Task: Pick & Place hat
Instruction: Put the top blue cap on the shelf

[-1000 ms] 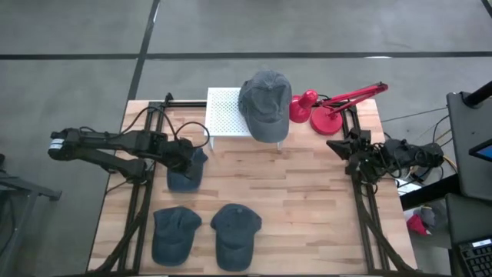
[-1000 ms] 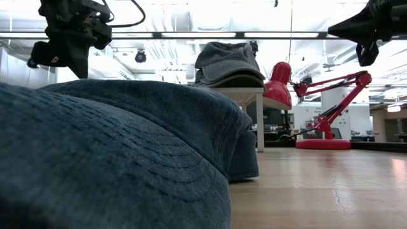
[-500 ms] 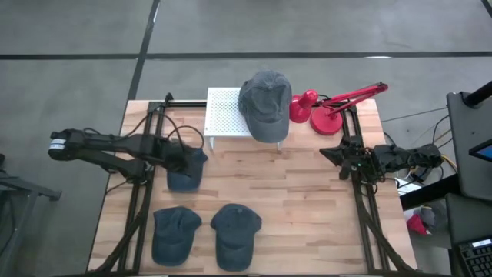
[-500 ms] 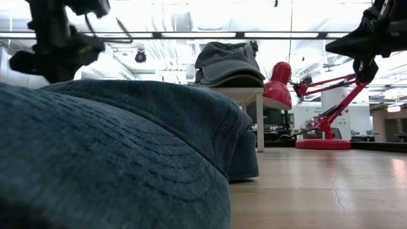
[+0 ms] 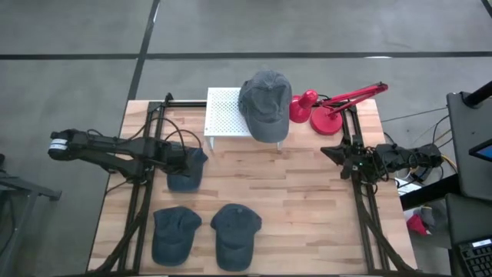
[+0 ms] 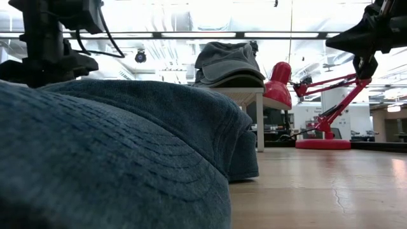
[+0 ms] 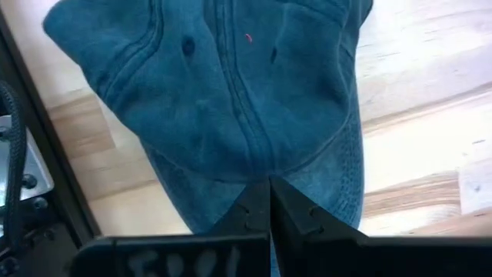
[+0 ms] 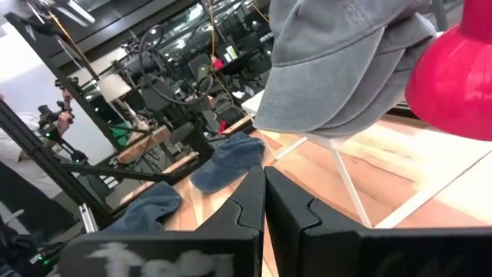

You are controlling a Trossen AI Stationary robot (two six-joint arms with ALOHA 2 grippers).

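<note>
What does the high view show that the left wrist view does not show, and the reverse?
Only the high view shows the grey cap on the white perforated stand, the red desk lamp, two more blue caps, and the right gripper. Only the left wrist view shows clearly that the left gripper's jaws are closed together. Both show the blue cap on the wooden table.

The left gripper is hovering over a dark blue cotton cap on the wooden slatted table; a grey cap is resting on the white perforated stand beside a red desk lamp
</note>
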